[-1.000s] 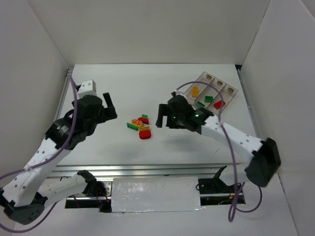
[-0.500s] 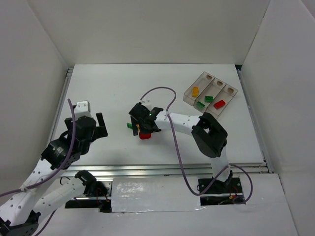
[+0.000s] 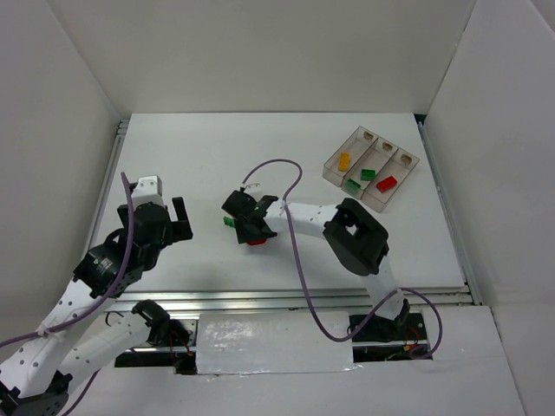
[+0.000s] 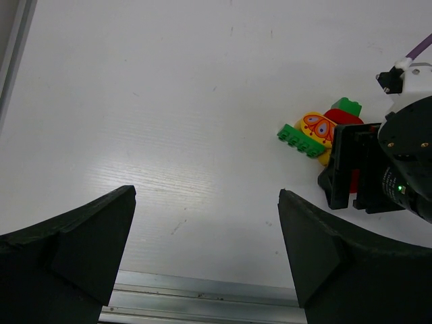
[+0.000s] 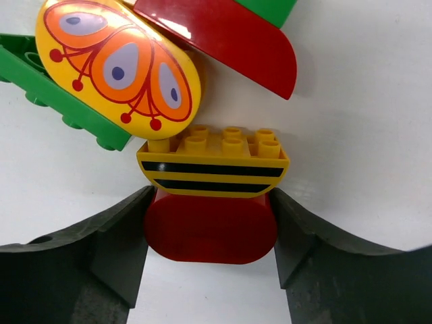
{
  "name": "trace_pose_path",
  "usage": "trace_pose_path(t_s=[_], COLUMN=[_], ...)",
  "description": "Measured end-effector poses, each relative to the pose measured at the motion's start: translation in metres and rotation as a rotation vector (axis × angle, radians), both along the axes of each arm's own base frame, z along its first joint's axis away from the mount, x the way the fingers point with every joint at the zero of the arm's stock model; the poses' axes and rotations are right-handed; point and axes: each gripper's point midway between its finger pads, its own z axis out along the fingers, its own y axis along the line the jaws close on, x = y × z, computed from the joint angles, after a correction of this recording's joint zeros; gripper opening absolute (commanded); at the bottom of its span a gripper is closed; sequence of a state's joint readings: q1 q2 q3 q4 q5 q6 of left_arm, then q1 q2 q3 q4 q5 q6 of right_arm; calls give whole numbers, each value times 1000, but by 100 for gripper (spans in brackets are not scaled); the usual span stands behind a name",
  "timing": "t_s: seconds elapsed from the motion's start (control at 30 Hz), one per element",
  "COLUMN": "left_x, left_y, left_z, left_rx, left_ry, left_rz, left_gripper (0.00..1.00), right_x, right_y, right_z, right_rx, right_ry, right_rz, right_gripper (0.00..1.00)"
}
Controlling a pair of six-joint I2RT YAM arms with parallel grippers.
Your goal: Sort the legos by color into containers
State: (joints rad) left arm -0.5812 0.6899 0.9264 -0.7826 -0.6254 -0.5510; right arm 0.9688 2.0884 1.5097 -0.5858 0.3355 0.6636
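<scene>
Four bricks (image 3: 368, 173) are already sorted in the tray (image 3: 401, 159): one yellow, two green and one red, each colour in its own compartment. Since a second ago the right arm (image 3: 303, 214) has been swung away from the tray and is stretched low to the loose pile (image 3: 230, 222) well left of it. The right jaws, spread wide then, are now drawn in against both sides of a red brick (image 5: 210, 233), on which a yellow striped brick (image 5: 212, 162) is stacked. A pick for the red compartment is judged to be under way. The left arm (image 3: 113, 260) is pulled back, farther left of the tray, and the left jaws are spread wide over the bench (image 4: 169, 101).
</scene>
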Motion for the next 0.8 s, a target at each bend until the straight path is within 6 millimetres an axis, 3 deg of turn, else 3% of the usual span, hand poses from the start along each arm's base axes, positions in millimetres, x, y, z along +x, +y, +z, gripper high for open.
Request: trace_pose_path(t_s=[0.07, 0.17, 0.2, 0.27, 0.3, 0.4, 0.53, 0.7, 0.8], left_x=[0, 0, 0, 0, -1, -1, 0, -5, -14], left_y=[0, 0, 0, -2, -4, -14, -55, -130, -169], left_z=[0, 1, 1, 1, 0, -3, -4, -6, -20], left_rx=[-2, -5, -6, -11, -16, -48, -189, -435, -582], left_ry=[-1, -4, -4, -2, 3, 23, 58, 139, 237], left_rz=[-1, -2, -4, -11, -19, -59, -205, -475, -607], left_gripper=[99, 100, 100, 100, 99, 99, 100, 100, 100], right_x=[0, -4, -7, -17, -23, -41, -70, -102, -115], right_y=[-1, -5, -9, -20, -27, -40, -43, -49, -53], right_z=[0, 0, 1, 3, 5, 25, 73, 138, 170], right_rx=[1, 4, 0, -7, -11, 8, 145, 328, 405], right_ry=[-6, -19, -19, -20, -22, -56, -146, -282, -347], right_rz=[-2, -2, -3, 1, 11, 74, 275, 516, 608], right_gripper=[57, 36, 25, 16, 6, 0, 0, 0, 0])
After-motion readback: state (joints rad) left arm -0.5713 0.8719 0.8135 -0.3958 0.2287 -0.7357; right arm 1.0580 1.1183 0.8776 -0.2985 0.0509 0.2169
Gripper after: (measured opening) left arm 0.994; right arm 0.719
